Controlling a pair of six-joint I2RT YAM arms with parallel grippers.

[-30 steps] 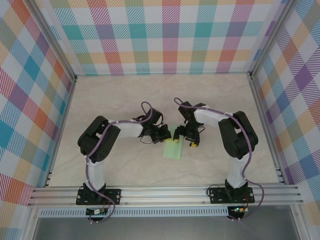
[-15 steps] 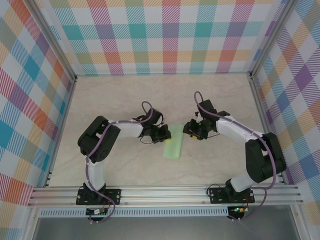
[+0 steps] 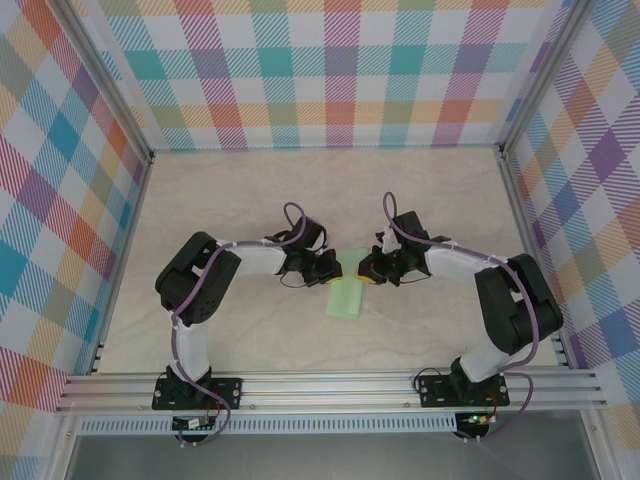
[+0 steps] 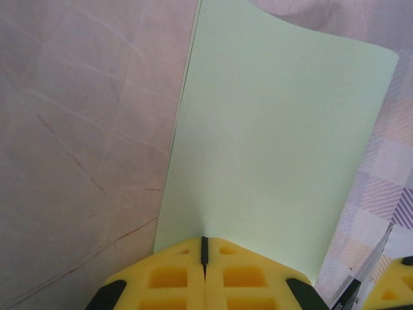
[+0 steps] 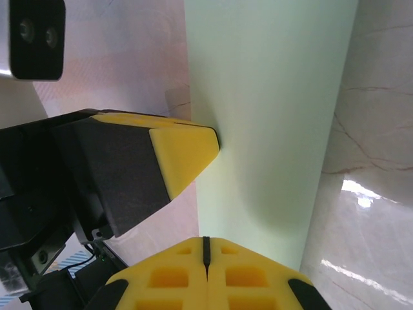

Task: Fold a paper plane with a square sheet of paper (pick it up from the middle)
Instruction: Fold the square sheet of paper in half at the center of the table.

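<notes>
The left pincer (image 4: 204,250) pinches the thin pale-green paper sheet (image 4: 271,148) tight. The right pincer (image 5: 206,250), just beside it, does not.

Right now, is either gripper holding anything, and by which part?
Yes: only the left gripper pinches the pale-green sheet of paper, at its left edge.

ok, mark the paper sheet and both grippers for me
square sheet of paper (image 3: 347,300): top external view, middle of the pale-green face.
left gripper (image 4: 204,244): left wrist view, seam between its shut yellow fingertips.
right gripper (image 5: 206,245): right wrist view, seam between its shut yellow fingertips.
</notes>
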